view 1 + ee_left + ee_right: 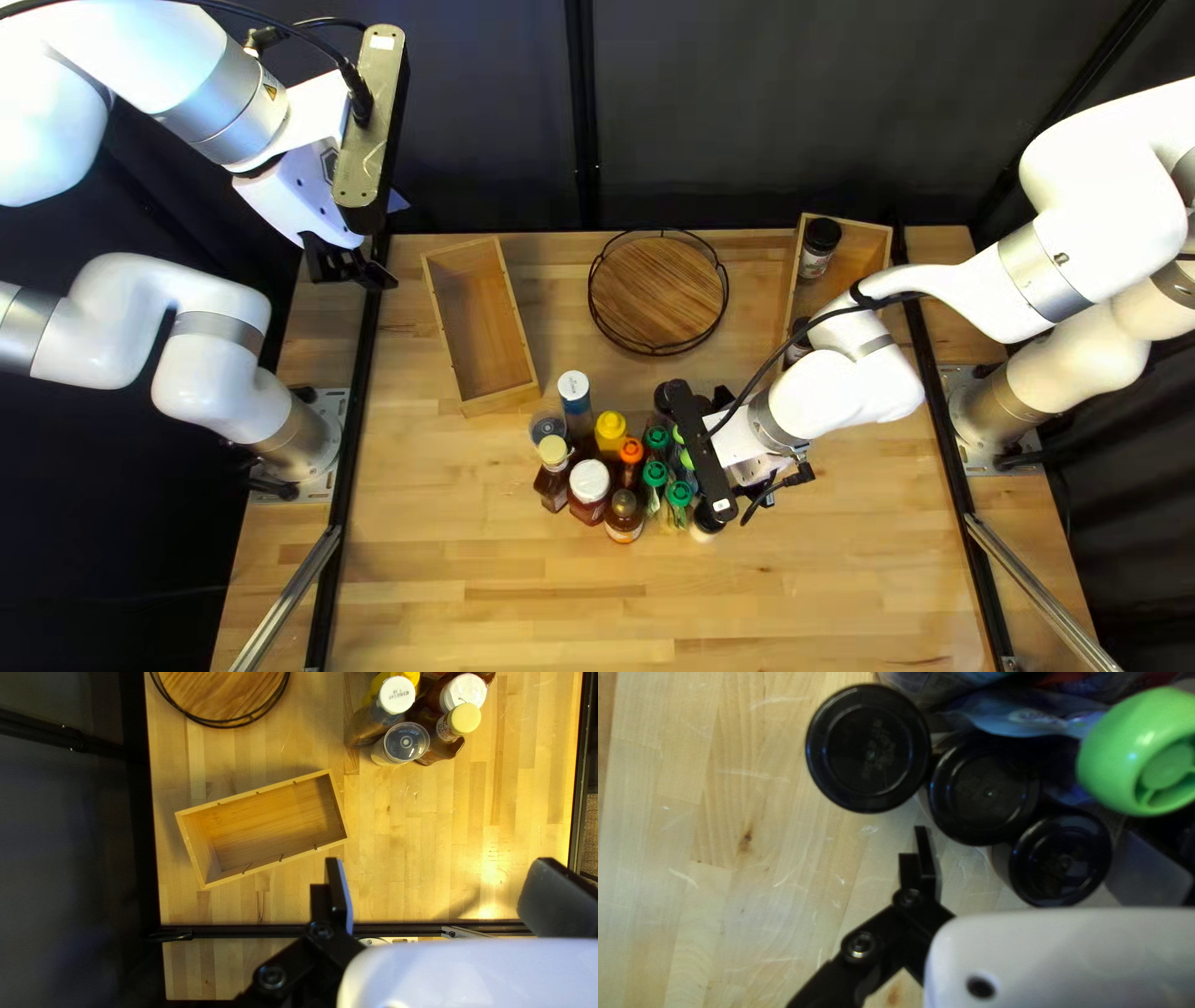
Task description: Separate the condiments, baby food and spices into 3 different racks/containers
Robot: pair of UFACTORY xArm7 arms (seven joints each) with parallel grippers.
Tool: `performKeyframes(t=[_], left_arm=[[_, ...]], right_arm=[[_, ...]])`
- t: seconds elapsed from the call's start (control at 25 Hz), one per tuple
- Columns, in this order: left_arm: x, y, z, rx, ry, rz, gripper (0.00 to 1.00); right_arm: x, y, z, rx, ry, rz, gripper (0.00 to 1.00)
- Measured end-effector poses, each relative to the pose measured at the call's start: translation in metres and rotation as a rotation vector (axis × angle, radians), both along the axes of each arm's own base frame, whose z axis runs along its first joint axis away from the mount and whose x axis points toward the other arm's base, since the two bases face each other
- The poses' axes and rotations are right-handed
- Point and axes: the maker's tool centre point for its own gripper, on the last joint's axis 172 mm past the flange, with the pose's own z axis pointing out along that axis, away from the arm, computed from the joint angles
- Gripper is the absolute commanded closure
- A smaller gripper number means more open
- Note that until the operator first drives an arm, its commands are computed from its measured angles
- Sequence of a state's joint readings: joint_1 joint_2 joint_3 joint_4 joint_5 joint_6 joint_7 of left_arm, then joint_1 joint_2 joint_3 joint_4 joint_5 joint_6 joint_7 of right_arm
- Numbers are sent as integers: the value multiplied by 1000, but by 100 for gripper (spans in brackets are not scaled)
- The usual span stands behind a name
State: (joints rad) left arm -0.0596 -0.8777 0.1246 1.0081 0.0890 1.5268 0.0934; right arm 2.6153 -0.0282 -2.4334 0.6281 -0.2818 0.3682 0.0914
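The bench (498,597) spreads beneath both grippers. Nearest the left gripper (351,268), toward the middle of the bench, a long wooden box (486,317) lies slanted with nothing in it. The other wooden box (859,255) is beyond the right gripper (757,468), toward the curtain; it holds a dark-lidded jar (818,247) at its far end. A second dark-lidded jar (798,339) shows at the near end, partly hidden by the right arm, so I cannot tell if it is inside. Between the boxes, well apart from the left gripper, sits a round wire-rimmed rack (657,293), also bare.

The condiment bottles (589,482) stand in a tight cluster beside the right gripper, on the side toward the left arm, with green-capped spice bottles (655,474) between. In its wrist view the right gripper (1039,858) stands wide open and grips nothing; three black-lidded jars (983,790) crowd ahead of and between its fingers, near a bright green cap (1133,753). The left gripper (442,890) is wide open too, raised and holding nothing.
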Motion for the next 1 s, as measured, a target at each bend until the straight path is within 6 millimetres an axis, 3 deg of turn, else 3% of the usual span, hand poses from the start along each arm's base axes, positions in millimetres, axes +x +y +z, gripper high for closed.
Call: performKeyframes(t=[0.36,0.52,0.8,1.0], left_arm=[[0,0,0,0,0,0,0],[0,0,0,0,0,0,0],[0,0,0,0,0,0,0],[0,0,0,0,0,0,0]], right_arm=[[-11,0,10,-15,6,-10,96],[-23,-1,24,-21,8,-16,98],[-58,-29,79,-33,44,-45,99],[-80,-68,128,-15,66,-88,100]])
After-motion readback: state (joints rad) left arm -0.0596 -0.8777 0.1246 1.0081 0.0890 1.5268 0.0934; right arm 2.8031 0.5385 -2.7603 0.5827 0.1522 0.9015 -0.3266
